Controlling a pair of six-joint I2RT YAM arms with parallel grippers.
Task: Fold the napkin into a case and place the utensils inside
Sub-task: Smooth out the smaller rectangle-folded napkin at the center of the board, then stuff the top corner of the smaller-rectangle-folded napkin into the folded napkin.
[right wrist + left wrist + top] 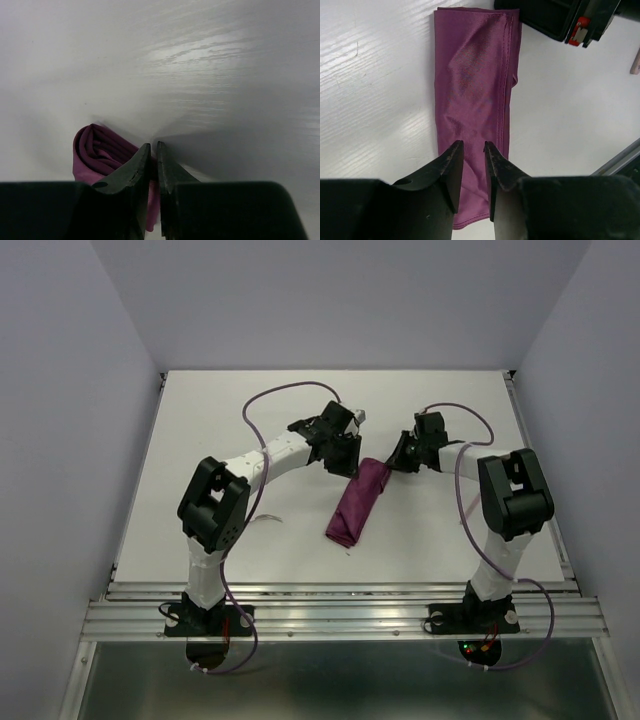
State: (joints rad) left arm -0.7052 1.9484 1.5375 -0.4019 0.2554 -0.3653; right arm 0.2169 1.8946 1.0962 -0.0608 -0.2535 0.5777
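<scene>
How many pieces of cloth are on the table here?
1: the folded napkin at the table centre, left gripper over it, right gripper at its far end. No other shows.

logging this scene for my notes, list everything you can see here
napkin: 1, burgundy, folded into a long strip, mid-table, far end by both grippers
pink object: 1, pale pink, cut off at left wrist view's right edge; unidentifiable
table: 1, white, under all
rail: 1, metal, near table edge
cables: 2, purple, along the arms
arms: 2, black and white, near edge
left gripper: 1, black, slightly open over napkin
right gripper: 1, black, nearly closed on napkin's end
</scene>
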